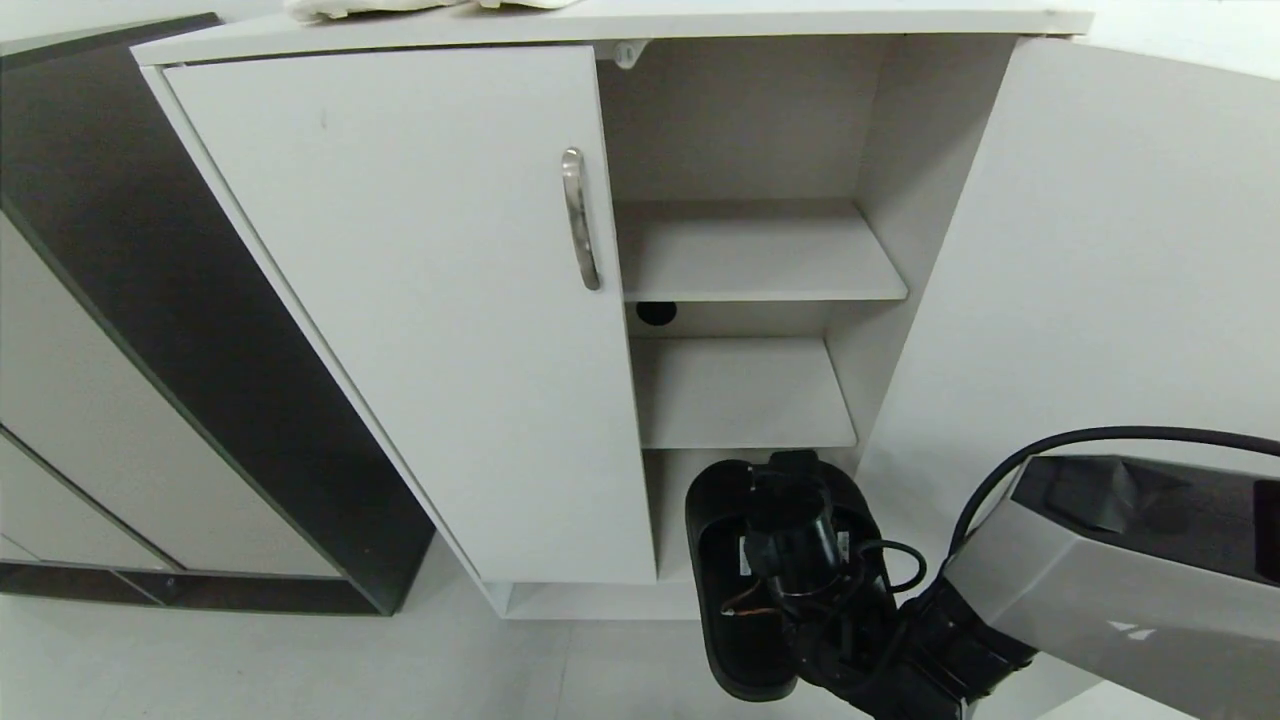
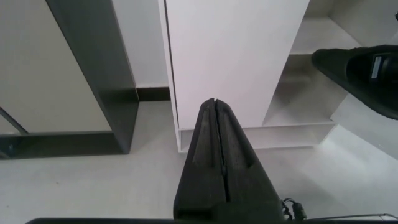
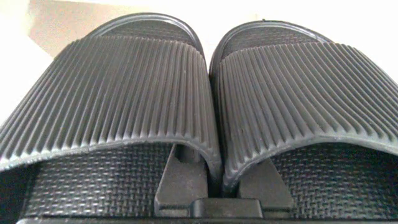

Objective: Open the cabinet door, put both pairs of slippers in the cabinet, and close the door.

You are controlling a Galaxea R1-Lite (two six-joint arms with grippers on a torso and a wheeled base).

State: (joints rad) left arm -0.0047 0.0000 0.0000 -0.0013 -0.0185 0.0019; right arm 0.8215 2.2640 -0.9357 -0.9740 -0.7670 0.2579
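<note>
Before cabinet [image 1: 940, 180] btm bay, R fingers [image 3: 180, 183] clamp 2 slippers [image 1: 730, 600].

Left claw [image 2: 214, 106]: fingers pressed together, empty. Right claw [image 1: 792, 490]: arm extended forward, clamped on slipper pair [image 1: 725, 600].

slippers [image 3: 143, 81]: black rubbery plastic, matt, ribbed straps, textured footbeds. cabinet door [image 1: 420, 300]: smooth matt white laminate. handle [image 1: 580, 220]: shiny metal.

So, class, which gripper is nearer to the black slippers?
Right. The right gripper holds the black slippers, jaws under their straps, at the open side of the cabinet. The left gripper hangs apart from them, jaws shut, facing the closed left door.
</note>
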